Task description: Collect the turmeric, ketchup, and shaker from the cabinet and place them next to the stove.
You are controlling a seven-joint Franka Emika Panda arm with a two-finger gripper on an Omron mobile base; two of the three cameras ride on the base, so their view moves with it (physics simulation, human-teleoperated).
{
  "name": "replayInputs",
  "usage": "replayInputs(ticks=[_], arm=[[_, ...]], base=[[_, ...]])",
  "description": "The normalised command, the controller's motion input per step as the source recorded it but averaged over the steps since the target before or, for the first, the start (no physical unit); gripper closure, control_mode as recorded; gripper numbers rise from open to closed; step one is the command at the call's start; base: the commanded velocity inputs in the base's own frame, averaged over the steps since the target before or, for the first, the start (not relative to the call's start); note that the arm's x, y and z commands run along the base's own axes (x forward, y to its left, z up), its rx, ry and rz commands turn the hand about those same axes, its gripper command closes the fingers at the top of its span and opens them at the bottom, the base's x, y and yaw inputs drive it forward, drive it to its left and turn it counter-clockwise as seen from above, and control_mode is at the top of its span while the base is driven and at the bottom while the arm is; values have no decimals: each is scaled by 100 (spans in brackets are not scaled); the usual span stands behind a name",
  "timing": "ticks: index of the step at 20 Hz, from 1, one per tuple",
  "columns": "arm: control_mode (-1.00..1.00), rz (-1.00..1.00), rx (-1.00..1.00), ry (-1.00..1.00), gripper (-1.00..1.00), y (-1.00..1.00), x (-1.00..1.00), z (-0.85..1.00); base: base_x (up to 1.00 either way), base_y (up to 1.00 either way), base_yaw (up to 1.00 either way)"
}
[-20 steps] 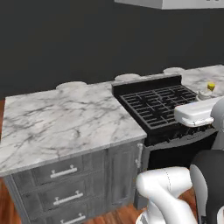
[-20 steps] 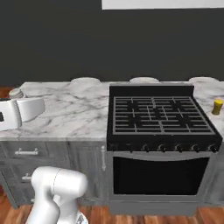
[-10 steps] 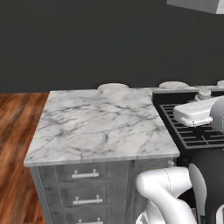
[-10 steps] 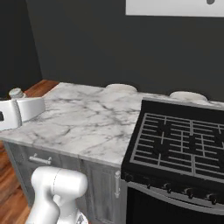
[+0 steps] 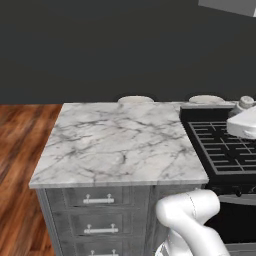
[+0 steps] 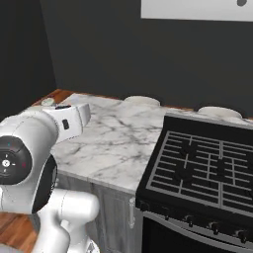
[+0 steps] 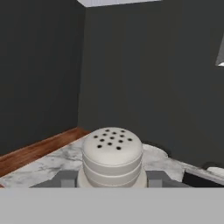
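The shaker [image 7: 112,156] should stay upright and be lowered gently onto the marble surface [image 5: 120,145] just beside the stove [image 6: 207,170], released only once its base rests flat. It sits between the fingers of the gripper [image 7: 112,177], pinched just below its lid, its perforated dome facing the hand camera

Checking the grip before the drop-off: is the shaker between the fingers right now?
Yes, the hand view shows the shaker sitting between the two dark fingers, one on each side.
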Motion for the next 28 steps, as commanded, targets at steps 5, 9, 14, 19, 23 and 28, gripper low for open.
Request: replayInputs(ticks=[5, 9, 14, 19, 23, 28], arm=[[-100, 39, 0, 0, 100, -47, 36, -19], [-100, 36, 0, 1, 100, -25, 39, -41], [-100, 26, 0, 0, 100, 0, 53, -51], [-100, 21, 0, 3, 100, 0, 53, -46], [-100, 15, -3, 8, 100, -2, 47, -39], [-100, 13, -2, 5, 100, -13, 31, -42]], base=[[0, 0, 0], [0, 0, 0], [0, 0, 0], [0, 0, 0], [0, 0, 0], [0, 0, 0]])
